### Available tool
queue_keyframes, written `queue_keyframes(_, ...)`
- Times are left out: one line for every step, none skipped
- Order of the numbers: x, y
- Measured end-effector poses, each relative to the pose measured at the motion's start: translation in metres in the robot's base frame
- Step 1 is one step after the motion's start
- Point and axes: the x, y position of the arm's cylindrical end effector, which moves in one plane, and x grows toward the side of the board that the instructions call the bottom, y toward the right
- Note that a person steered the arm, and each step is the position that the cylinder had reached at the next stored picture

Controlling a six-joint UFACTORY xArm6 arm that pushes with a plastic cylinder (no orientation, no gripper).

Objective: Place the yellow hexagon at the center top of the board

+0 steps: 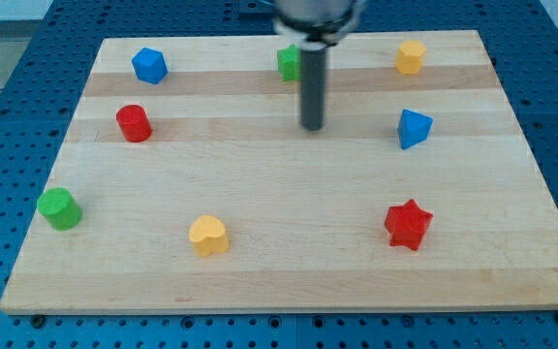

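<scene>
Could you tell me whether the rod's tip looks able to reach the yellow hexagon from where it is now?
Probably yes: my tip sits left of and below the yellow hexagon, with only bare board between them.

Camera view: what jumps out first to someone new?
The dark rod dropping from the view's top centre, my tip on bare wood, touching no block; a green block sits partly hidden just behind the rod. The rest ring the wooden board: the yellow hexagon at top right, a red star at lower right, a yellow heart at bottom centre-left.
</scene>
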Motion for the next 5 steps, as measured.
queue_keyframes(-0.02,0.064)
queue_keyframes(-0.027,0.106)
queue_keyframes(-0.044,0.114)
queue_keyframes(-0.057,0.117)
queue_keyframes(-0.057,0.136)
